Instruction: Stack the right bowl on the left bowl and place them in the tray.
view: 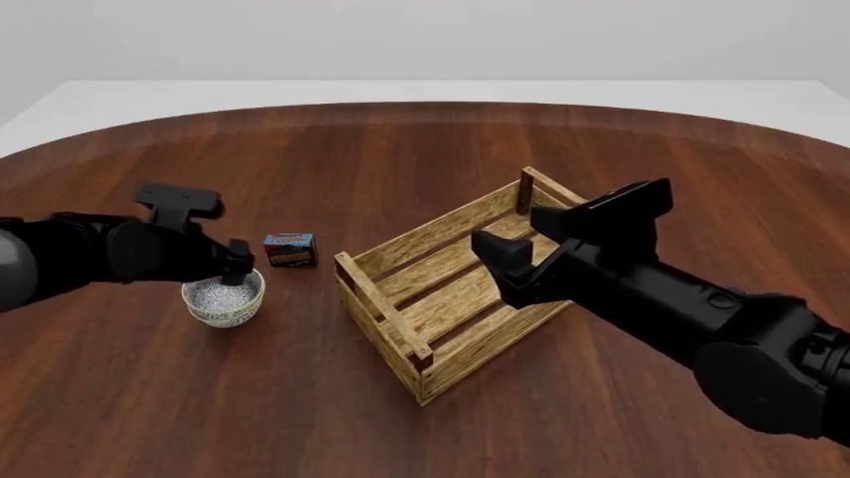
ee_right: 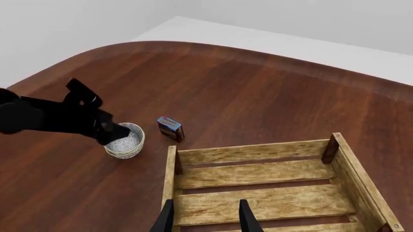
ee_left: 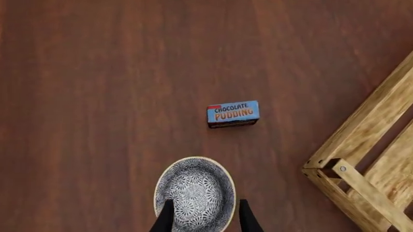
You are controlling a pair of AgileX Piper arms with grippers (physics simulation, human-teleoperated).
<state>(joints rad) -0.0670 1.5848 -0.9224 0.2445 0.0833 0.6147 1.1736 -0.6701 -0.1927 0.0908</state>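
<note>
One patterned bowl shows on the surface, possibly two nested; that cannot be told. One tray lies empty just to its right, and one small pudding box sits just beyond the bowl. Two arms reach in: the left gripper hangs over the bowl's far rim with jaws parted around it, while the right gripper hovers above the tray, jaws open and empty. Dark wood surface, curved at its far edge, meets pale wall beyond.
</note>
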